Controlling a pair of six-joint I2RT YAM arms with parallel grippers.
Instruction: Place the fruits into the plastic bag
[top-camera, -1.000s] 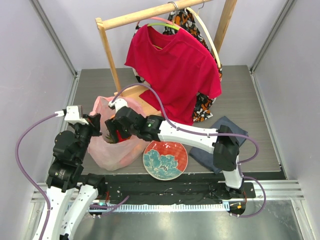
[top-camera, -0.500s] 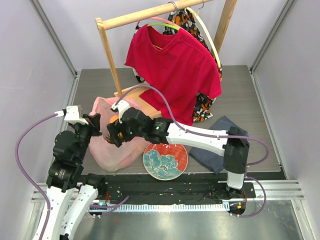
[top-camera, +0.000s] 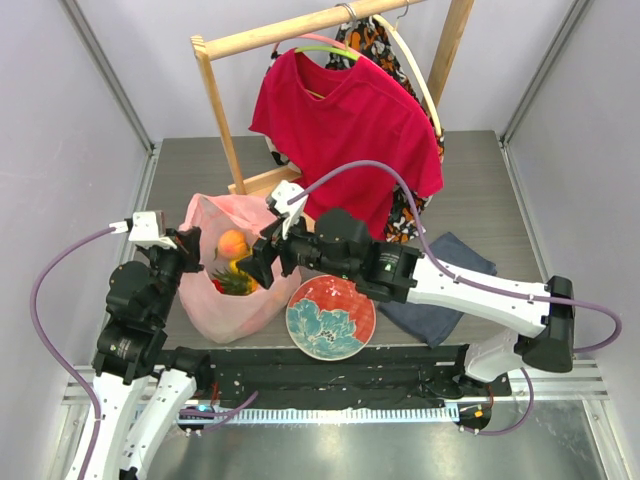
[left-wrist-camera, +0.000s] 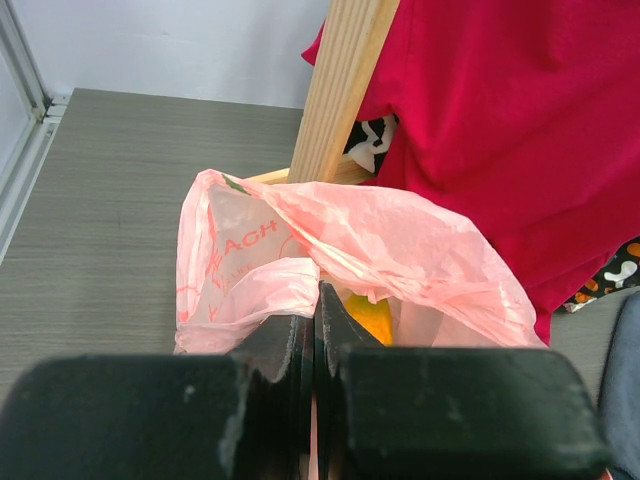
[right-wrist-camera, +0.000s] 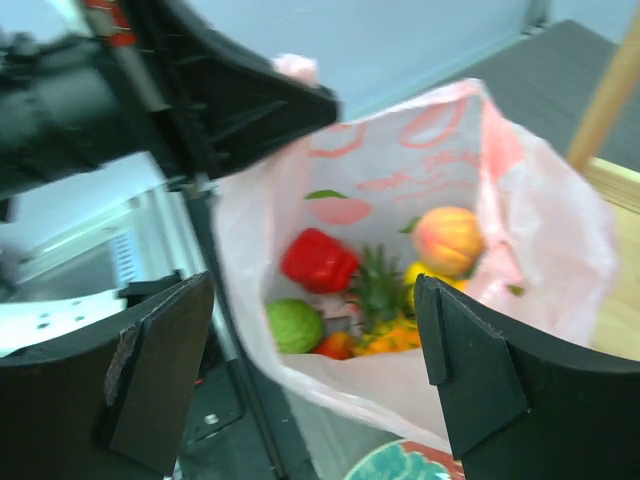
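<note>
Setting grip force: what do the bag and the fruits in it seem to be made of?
The plastic bag looks like thin translucent pink film: it crumples and light shows through. The red pepper and peach inside look like moulded plastic, probably, being smooth and slightly glossy; whether they are hard or soft cannot be told.

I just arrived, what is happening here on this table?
The left gripper has its fingers shut on the rim of the pink plastic bag, holding its mouth up. The right gripper hovers open and empty by that mouth. A peach, red pepper, green fruit and pineapple lie inside.
</note>
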